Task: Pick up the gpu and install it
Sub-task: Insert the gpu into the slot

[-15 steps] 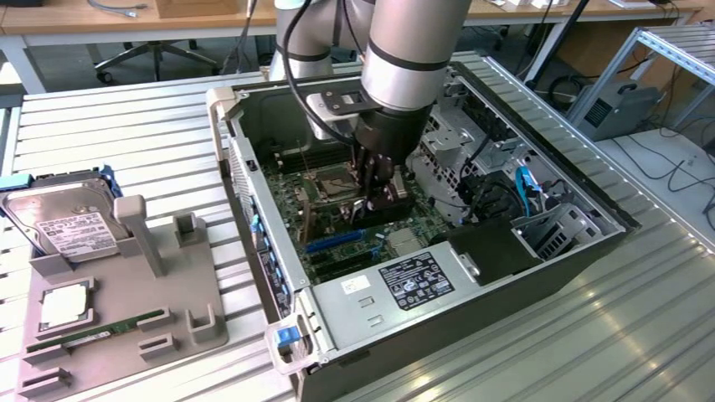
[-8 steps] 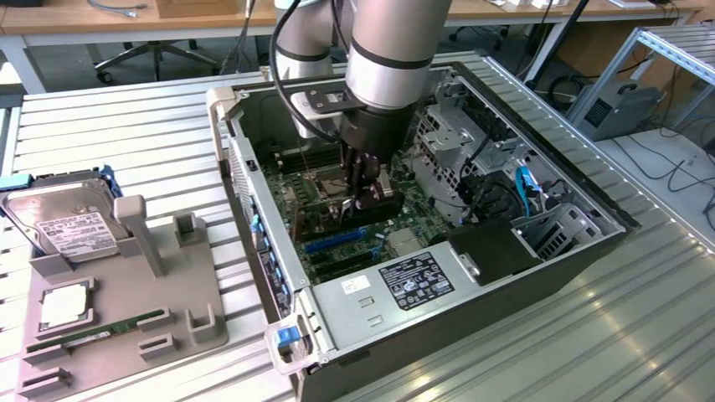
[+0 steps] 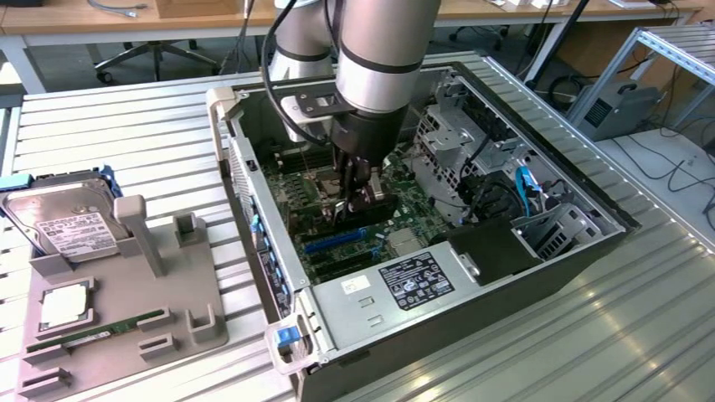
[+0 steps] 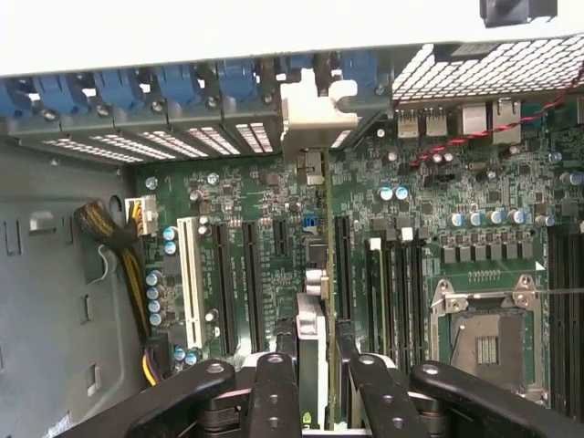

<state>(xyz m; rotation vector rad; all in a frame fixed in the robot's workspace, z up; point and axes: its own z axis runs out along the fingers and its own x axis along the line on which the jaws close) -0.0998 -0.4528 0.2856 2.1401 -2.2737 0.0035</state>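
Gripper (image 4: 315,383) is clamped on the gpu (image 4: 312,338), holding the card on edge low in the middle of the wrist frame, its long side lined up with the black slots (image 4: 239,283) of the board (image 4: 383,210) just below.

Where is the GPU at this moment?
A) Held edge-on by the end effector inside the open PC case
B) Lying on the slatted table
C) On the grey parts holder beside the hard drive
A: the end effector grips the GPU edge-on over the motherboard.
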